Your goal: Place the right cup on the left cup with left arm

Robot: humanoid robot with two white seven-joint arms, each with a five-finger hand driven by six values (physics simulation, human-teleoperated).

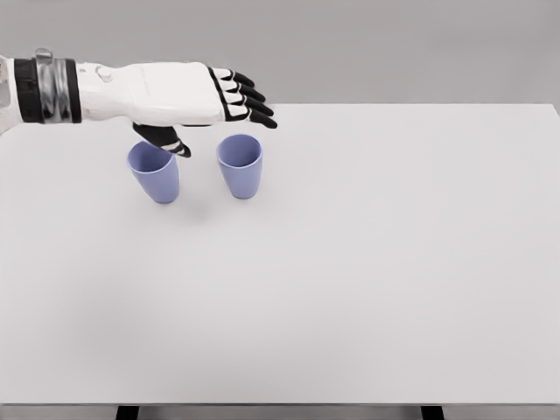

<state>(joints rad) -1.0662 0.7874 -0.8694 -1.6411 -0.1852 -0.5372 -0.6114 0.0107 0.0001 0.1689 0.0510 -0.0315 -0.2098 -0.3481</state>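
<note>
Left hand (206, 101) reached in from the picture's left edge, its white forearm ringed by a black and grey wrist band, and hung above the far left part of the table (367, 262). Its fingers (249, 98) were stretched out flat toward the right, black at the joints and tips, and held nothing; the dark thumb (164, 140) pointed down over the left cup's rim. The palm sat over the gap behind the cups, and whether the thumb touched either rim could not be told from this view.

Both cups were plain lavender-blue tumblers without handles, standing upright with their mouths up on the white table, near each other but apart. The left cup (155, 174) stood just below the thumb, partly overlapped by it at the rim. The right cup (240, 165) stood just beside it to the right, under the fingertips, its rim fully in view. Neither cup was lifted or stacked.

No brand, label or writing could be read on the cups, the hand or the table.
</note>
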